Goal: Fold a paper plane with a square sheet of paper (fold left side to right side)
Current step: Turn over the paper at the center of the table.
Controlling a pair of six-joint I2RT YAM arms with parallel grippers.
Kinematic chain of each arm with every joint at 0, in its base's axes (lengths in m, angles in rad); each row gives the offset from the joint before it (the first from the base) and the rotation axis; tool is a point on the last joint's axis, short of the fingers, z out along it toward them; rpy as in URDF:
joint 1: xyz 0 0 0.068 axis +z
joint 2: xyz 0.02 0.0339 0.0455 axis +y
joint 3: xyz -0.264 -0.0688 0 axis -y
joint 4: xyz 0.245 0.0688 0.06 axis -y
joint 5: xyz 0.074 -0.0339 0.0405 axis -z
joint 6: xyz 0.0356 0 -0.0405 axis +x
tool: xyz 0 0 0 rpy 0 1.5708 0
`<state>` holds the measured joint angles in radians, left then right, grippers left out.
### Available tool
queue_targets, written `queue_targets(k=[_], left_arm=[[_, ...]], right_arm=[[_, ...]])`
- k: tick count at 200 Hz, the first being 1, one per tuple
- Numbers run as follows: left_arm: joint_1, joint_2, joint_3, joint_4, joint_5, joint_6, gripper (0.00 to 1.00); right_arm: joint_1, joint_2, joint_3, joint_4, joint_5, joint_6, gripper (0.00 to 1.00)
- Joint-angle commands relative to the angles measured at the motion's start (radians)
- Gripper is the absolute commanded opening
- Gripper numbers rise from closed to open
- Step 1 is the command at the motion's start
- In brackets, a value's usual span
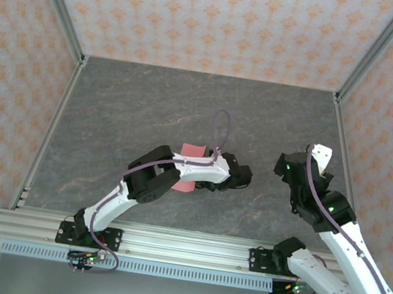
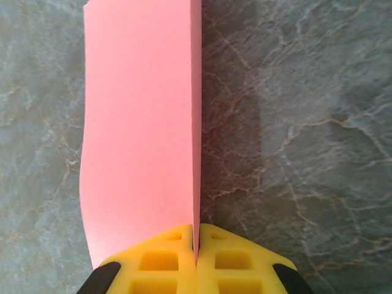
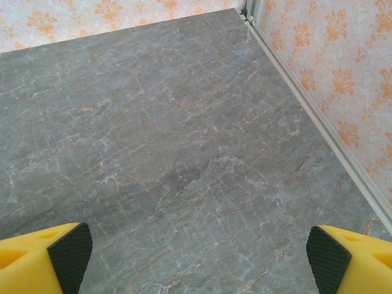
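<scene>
Top external view: the grey bench (image 1: 151, 103) has the pink paper (image 1: 193, 151) near its middle, partly hidden under the left arm (image 1: 179, 166). The right arm (image 1: 321, 203) stands apart to its right. In the left wrist view, the left jaws are closed on the paper's right edge. The right jaws gape wide above the bench, holding nothing.

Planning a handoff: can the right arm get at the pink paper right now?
Probably not directly: the left gripper is shut on the pink paper, and that arm lies between it and the open right gripper over the table.
</scene>
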<state>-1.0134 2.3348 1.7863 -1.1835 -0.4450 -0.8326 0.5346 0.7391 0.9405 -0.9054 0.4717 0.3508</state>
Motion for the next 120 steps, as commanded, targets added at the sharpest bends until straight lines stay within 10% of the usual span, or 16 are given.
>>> queue_targets(k=[1, 120], left_arm=[[0.013, -0.004, 0.034, 0.077, 0.116, 0.013, 0.04], [0.042, -0.199, 0.005, 0.292, 0.367, 0.146, 0.47]], right_arm=[[0.002, -0.007, -0.020, -0.013, 0.007, 0.008, 0.93], [0.002, 0.003, -0.037, 0.005, -0.064, 0.002, 0.97]])
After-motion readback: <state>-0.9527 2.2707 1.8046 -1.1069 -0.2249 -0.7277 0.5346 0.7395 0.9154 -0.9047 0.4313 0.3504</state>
